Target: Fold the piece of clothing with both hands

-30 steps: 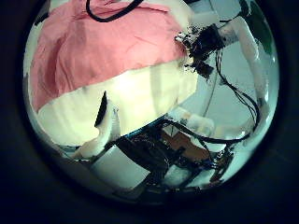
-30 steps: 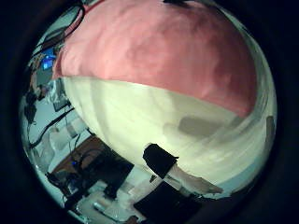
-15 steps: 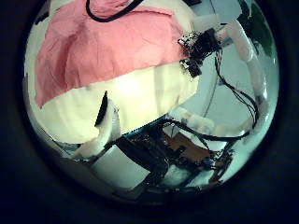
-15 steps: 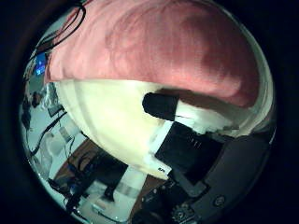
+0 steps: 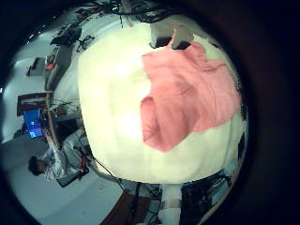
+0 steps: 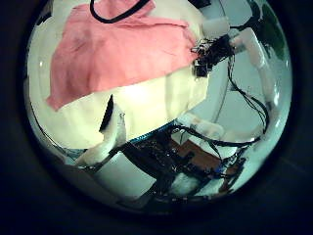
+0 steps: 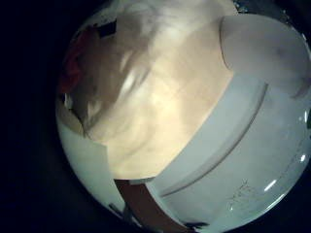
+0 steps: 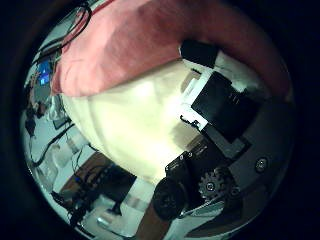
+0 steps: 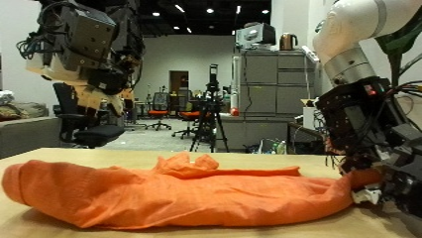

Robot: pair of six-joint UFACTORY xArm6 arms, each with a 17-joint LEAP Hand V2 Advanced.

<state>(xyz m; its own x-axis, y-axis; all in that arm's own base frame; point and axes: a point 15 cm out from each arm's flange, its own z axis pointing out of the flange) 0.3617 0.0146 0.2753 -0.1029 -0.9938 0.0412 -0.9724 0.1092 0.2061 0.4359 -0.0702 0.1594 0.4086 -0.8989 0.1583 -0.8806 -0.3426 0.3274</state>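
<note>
A salmon-orange piece of clothing (image 9: 185, 193) lies crumpled in a long heap across the pale table (image 9: 40, 226). My right hand (image 9: 359, 149) is down at one end of it, fingers curled onto the cloth's edge, which lifts up to them. In the right thumb side view the fingers (image 8: 225, 105) bend in over the cloth (image 8: 130, 45). The right little finger side view is filled mostly by bare tabletop and the floor beyond its edge. My left hand (image 9: 86, 50) hangs high above the other end, holding nothing, with a finger (image 6: 108, 122) straight. From there the cloth (image 5: 187, 98) and right hand (image 6: 210, 54) show below.
Behind the table stand office chairs (image 9: 72, 114), a tripod (image 9: 209, 114) and a grey cabinet (image 9: 270, 94). The cream tabletop (image 5: 112, 103) has bare surface around the cloth, with its edge close to the right hand.
The right hand's fingers have curled in over the cloth's edge. In the left palm view the cloth has shrunk, as its edge has drawn back across the table.
</note>
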